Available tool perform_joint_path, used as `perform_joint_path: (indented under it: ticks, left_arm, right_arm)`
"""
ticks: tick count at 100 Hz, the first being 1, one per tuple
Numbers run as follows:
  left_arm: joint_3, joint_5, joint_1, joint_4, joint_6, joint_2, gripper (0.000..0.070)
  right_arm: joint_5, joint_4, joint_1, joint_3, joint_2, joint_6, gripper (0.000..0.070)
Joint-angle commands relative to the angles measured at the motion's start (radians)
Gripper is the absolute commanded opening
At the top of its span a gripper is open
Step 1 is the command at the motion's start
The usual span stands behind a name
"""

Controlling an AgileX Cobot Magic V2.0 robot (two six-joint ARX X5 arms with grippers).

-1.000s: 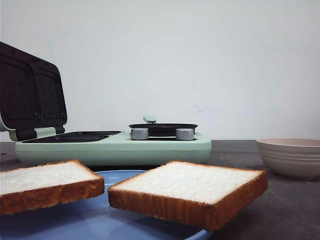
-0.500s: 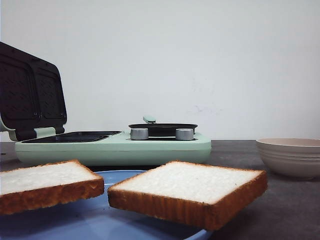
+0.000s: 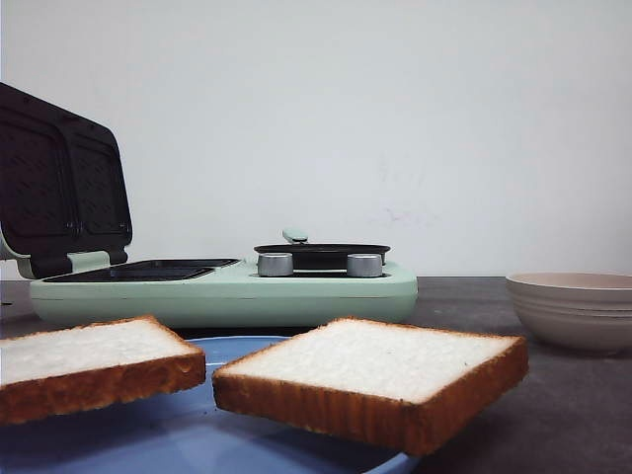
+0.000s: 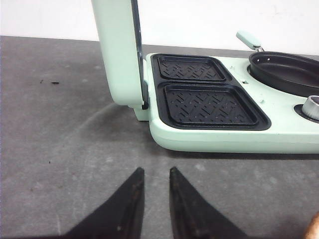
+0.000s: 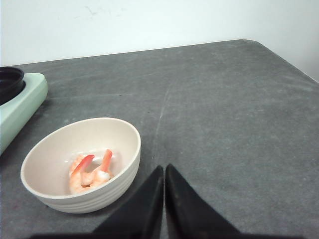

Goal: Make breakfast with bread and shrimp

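Note:
Two bread slices lie on a blue plate (image 3: 197,434) close to the front camera: one at the left (image 3: 89,360), one at the right (image 3: 380,380). The shrimp (image 5: 89,174) lies in a beige bowl (image 5: 127,164), which also shows in the front view (image 3: 578,311). The mint-green sandwich maker (image 3: 227,291) stands open, its two black grill plates (image 4: 209,104) empty. My left gripper (image 4: 155,172) hovers over the grey table in front of the maker, open a little and empty. My right gripper (image 5: 164,168) is shut and empty beside the bowl. Neither gripper shows in the front view.
A small black frying pan (image 4: 286,72) with a pale green handle (image 4: 247,40) sits on the maker's burner side, with silver knobs (image 3: 276,264) in front. The raised lid (image 4: 119,50) stands upright at the maker's left end. The table's edge (image 5: 294,62) runs beyond the bowl.

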Motion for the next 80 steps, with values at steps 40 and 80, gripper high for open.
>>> perform_joint_path:
  ticks: [40, 80]
  left_arm:
    - [-0.016, -0.09, -0.003, 0.005, 0.079, 0.0, 0.0011]
    - [0.043, -0.009, -0.003, 0.082, -0.399, 0.009, 0.0013]
  right_arm:
    - [-0.133, 0.127, 0.0, -0.003, 0.0, 0.198, 0.0]
    - [-0.188, 0.187, 0.0, 0.086, 0.002, 0.383, 0.0]
